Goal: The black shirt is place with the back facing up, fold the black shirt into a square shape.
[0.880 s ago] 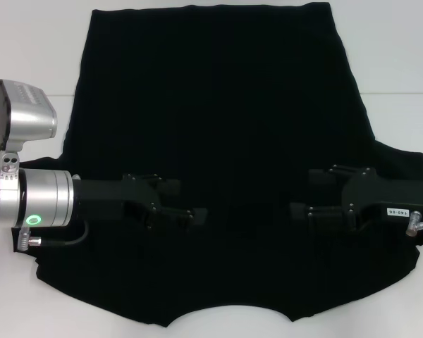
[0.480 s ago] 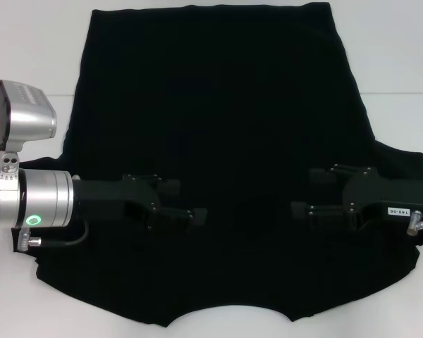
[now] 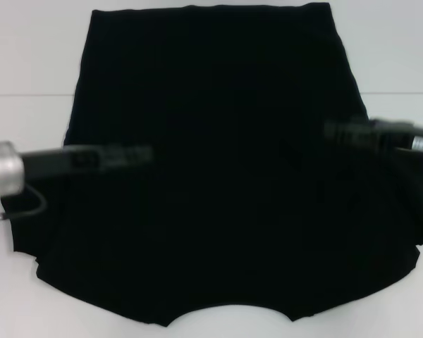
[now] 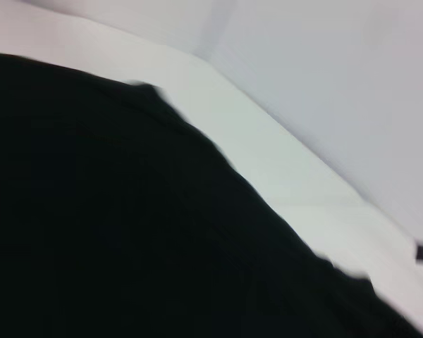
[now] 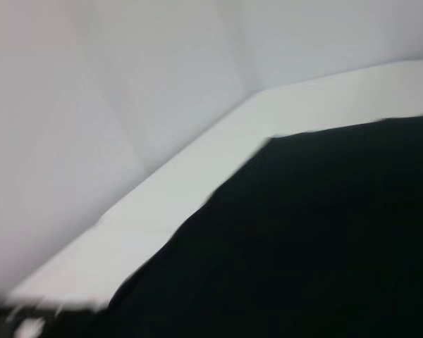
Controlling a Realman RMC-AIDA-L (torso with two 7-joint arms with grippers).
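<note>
Head view: black shirt (image 3: 211,162) spread flat on white worktop (image 3: 28,56), plain side up, ready for folding. Left pincer (image 3: 137,155), right pincer (image 3: 338,132) over opposite flanks; jaw state blurred, cannot tell.

left gripper (image 3: 137,155) moved farther up the black shirt (image 3: 218,105) | right gripper (image 3: 338,132) likewise

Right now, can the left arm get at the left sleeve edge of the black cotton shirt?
Probably yes. The left pincer hangs over the black cotton shirt on its left side, and nothing else lies on the cloth between it and that edge.
</note>
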